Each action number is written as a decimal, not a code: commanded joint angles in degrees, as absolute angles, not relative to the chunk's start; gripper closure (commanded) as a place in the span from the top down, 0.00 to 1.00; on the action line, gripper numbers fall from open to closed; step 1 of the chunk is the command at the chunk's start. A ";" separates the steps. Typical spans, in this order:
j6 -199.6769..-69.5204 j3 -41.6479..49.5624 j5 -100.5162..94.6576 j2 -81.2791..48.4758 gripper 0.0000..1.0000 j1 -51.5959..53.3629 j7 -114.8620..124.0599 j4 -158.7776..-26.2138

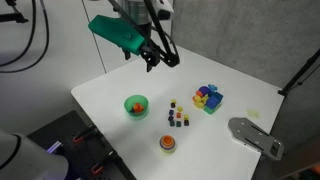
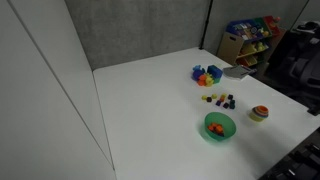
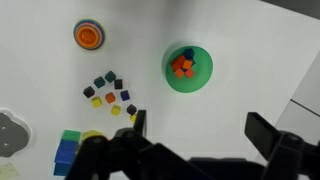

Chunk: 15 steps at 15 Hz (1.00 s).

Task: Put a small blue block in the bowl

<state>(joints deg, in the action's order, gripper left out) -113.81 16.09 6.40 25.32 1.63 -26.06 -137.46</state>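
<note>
The green bowl (image 3: pixel 202 78) lies on the white table with several orange-red blocks inside and a small dark-blue piece (image 3: pixel 187 54) at its edge. It shows in both exterior views (image 1: pixel 127 104) (image 2: pixel 228 122). Several tiny coloured cubes (image 3: pixel 110 95) are scattered beside it, among them a small blue block (image 3: pixel 123 95). The cluster also shows in both exterior views (image 1: pixel 177 117) (image 2: pixel 220 100). My gripper (image 3: pixel 200 135) is open and empty. It hangs high above the table (image 1: pixel 152 60), apart from everything.
The larger blue, yellow, green and purple blocks (image 1: pixel 208 97) (image 2: pixel 207 74) (image 3: pixel 68 150) sit past the cubes. A stack of nested cups, orange on top (image 1: pixel 167 143) (image 2: pixel 259 113) (image 3: pixel 87 35), lies near the table edge. A grey flat object (image 1: pixel 255 135) is at one corner.
</note>
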 commanded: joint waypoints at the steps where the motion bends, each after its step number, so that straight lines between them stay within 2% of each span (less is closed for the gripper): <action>1: -113.62 14.78 7.04 25.13 1.00 0.15 -26.58 -137.33; 15: -118.72 7.81 5.91 20.44 1.00 0.28 -17.33 -135.99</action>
